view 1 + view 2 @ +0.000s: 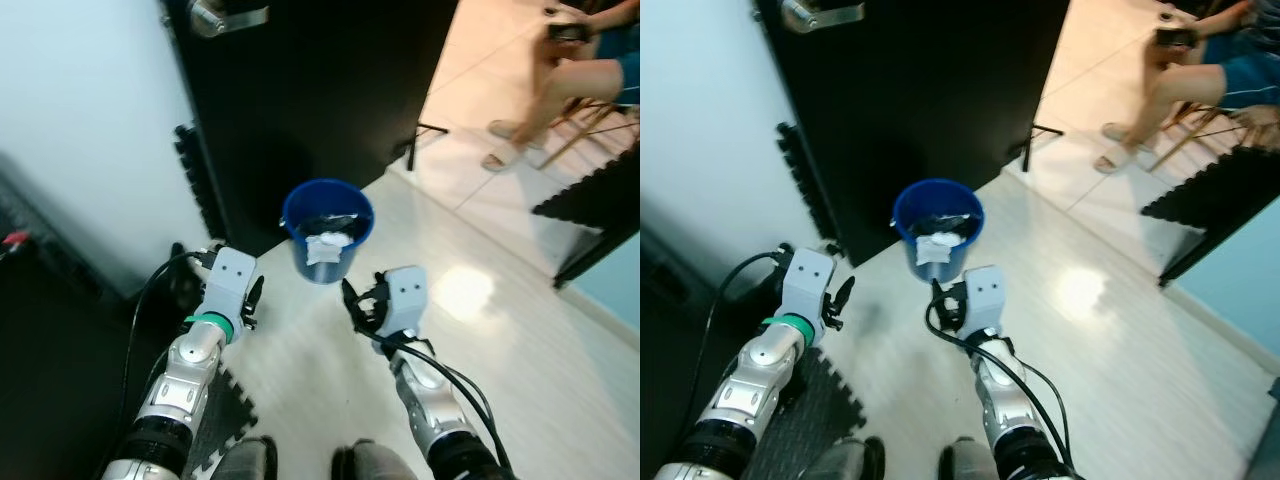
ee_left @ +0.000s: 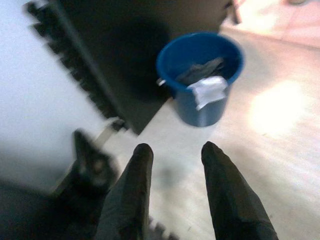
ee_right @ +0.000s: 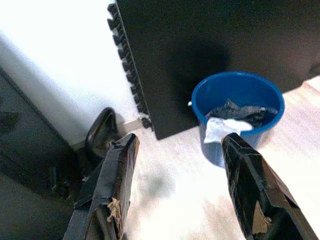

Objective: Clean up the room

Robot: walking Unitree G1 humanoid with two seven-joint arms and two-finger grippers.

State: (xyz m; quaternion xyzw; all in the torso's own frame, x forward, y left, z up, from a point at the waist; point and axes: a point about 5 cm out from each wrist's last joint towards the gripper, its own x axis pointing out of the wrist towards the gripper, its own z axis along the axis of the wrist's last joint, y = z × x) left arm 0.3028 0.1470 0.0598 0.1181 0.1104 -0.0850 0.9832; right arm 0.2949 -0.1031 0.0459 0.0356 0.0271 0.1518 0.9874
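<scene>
A blue bucket (image 1: 327,228) stands on the pale floor just in front of a black door (image 1: 320,90). Dark material lies inside it, and a white crumpled paper (image 1: 330,247) hangs over its near rim. My left gripper (image 2: 172,152) is held low to the left of the bucket, open and holding nothing. My right gripper (image 3: 180,145) is held low on the near side of the bucket, also open and holding nothing. Both stop short of the bucket, apart from it.
A person's legs in sandals (image 1: 520,130) sit on a chair at the back right. Black foam mat pieces (image 1: 195,170) lean against the white wall beside the door. A dark object (image 3: 102,131) lies by the wall. More mat (image 1: 820,410) lies under my left arm.
</scene>
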